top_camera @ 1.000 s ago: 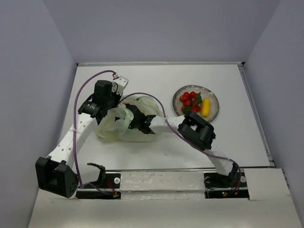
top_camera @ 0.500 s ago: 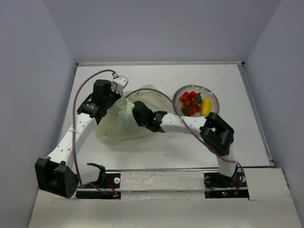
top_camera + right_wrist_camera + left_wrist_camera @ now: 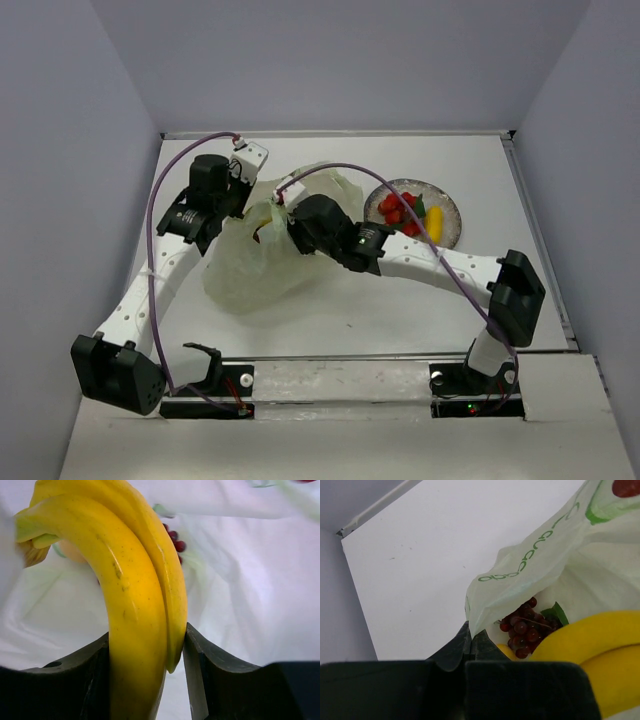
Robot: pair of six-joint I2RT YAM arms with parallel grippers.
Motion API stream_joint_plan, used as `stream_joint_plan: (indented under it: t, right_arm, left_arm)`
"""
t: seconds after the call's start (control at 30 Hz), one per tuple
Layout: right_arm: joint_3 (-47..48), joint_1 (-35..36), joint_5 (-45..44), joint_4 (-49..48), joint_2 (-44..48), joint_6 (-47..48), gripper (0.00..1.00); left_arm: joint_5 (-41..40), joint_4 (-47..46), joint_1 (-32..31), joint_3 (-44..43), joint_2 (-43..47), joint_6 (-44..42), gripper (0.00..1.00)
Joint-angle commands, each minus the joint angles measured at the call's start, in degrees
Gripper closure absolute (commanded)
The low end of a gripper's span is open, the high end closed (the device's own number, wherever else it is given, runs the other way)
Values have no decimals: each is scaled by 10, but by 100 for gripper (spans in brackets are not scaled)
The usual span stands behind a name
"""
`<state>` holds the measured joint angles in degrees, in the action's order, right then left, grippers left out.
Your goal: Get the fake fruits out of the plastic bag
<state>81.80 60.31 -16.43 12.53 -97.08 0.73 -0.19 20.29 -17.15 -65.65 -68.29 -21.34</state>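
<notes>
Banana [image 3: 135,595] is clamped in right gripper [image 3: 147,652] at bag [image 3: 245,275] mouth, 9 o'clock of plate [image 3: 452,215]. Left gripper [image 3: 470,637] pinches bag rim tight at 10 o'clock. We should hold rim taut, lift banana clear of film, then swing toward plate; grapes [image 3: 520,630] lie inside.

Your white table [image 3: 400,320] carries two things directly. The plastic bag [image 3: 250,275], a crumpled pale green heap, rests below and on the near side of the right gripper [image 3: 275,222]. Its upper edge rises off the top to the left gripper [image 3: 244,204], so only its lower bulk lies on the surface. The grey speckled plate [image 3: 451,222] lies flat to the right of the right gripper, just beside the bag's right edge; you cannot tell whether they touch. Through the left wrist camera, the table runs on beyond the left gripper's tips to a seam at the far wall.
</notes>
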Motion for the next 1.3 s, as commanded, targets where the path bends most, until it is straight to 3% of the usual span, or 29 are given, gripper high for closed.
stream_joint_plan:
  t: [0.0,0.17,0.27,0.4,0.67,0.77,0.87,1.0,1.03,1.1,1.17,1.27]
  right_arm:
    - [33,-5,-116,8,32,17,99]
    - [46,-45,-250,52,6,47,99]
    - [61,-79,-238,87,-19,17,99]
    - [75,-79,-184,89,-6,1,99]
    - [131,-79,74,72,115,4,99]
    - [148,-92,94,72,136,-38,99]
    - [153,-98,65,72,141,-78,99]
    - [169,-113,-61,83,145,-121,99]
    - [174,-122,-134,92,152,-145,99]
    - [171,-158,-187,129,164,-172,99]
    - [117,-246,-219,144,190,-208,99]
    - [21,-392,-145,168,203,-250,99]
  left_arm:
    - [-15,4,3,-21,17,-14,100]
    - [-2,4,3,-16,45,-21,100]
    - [19,9,3,-12,54,-20,100]
    - [20,11,4,-5,60,-21,100]
    - [28,-9,3,-4,50,-9,100]
    - [28,-11,3,-9,43,-6,100]
    - [27,-12,3,-7,42,-8,100]
    - [26,-10,3,-4,45,-12,100]
    - [26,-9,3,-5,47,-14,100]
    - [26,-10,3,-4,49,-13,100]
    - [27,-11,3,-1,54,-11,100]
    - [29,-16,4,5,58,-7,100]
